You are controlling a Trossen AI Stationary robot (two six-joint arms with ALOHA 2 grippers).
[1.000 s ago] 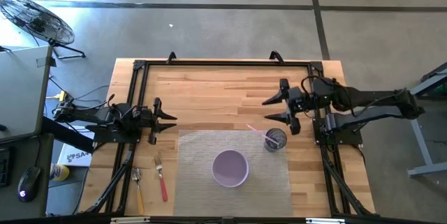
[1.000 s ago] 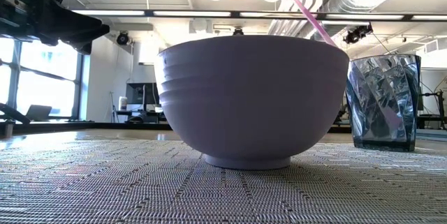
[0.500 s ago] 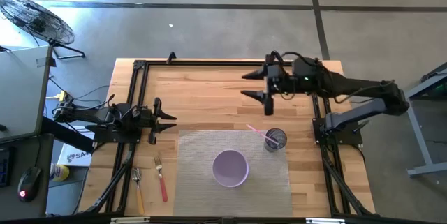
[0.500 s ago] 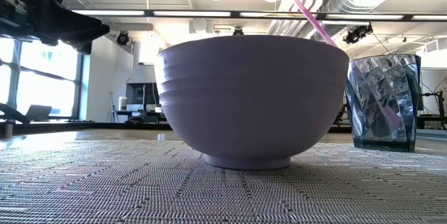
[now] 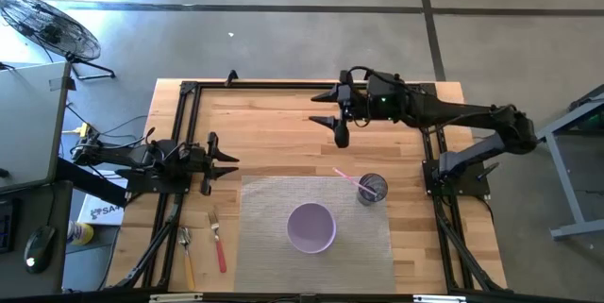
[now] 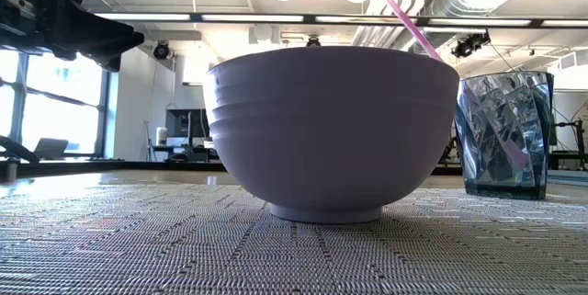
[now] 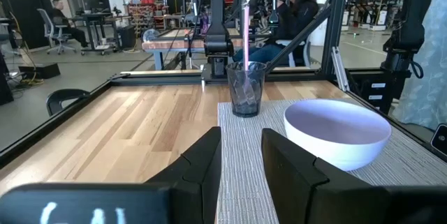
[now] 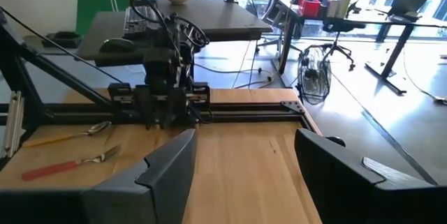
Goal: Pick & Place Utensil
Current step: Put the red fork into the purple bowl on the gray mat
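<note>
Right gripper (image 5: 330, 120) was out over the bare back half of the light wooden table (image 5: 283, 119), jaws wide and empty. You had it facing across toward the left side, well apart from anything graspable.

Utensils left to pick: red-handled metal fork (image 5: 218, 241) and yellow-handled metal utensil (image 5: 187, 255), can't tell fork or spoon. Both lay flat on the wood just off the left edge of the grey woven placemat (image 5: 269, 204), near the front edge. They were side by side, close but not touching as far as I could tell. Long axes ran roughly front to back, heads toward the back, handles toward the front edge.

Left gripper (image 5: 228, 160) was parked at the left side, fingers narrowly parted around nothing, pointing across the mat. The fork's head sat near it, toward the front edge; that arm was clearly the nearer one. From your right gripper the utensils lay diagonally across the table, toward the front left corner. The right wrist view showed them beyond its fingers, close to the left arm's base.

Pink plastic straw stood tilted in the clear faceted tumbler (image 5: 372, 190) at the mat's right back corner. Lilac plastic bowl (image 5: 311, 227) sat mid-mat, empty from above.

My read: a jaw line across the table, square to the handles, would suit either grab. The right arm would need a long diagonal reach past the bowl; the left only a short drop.
</note>
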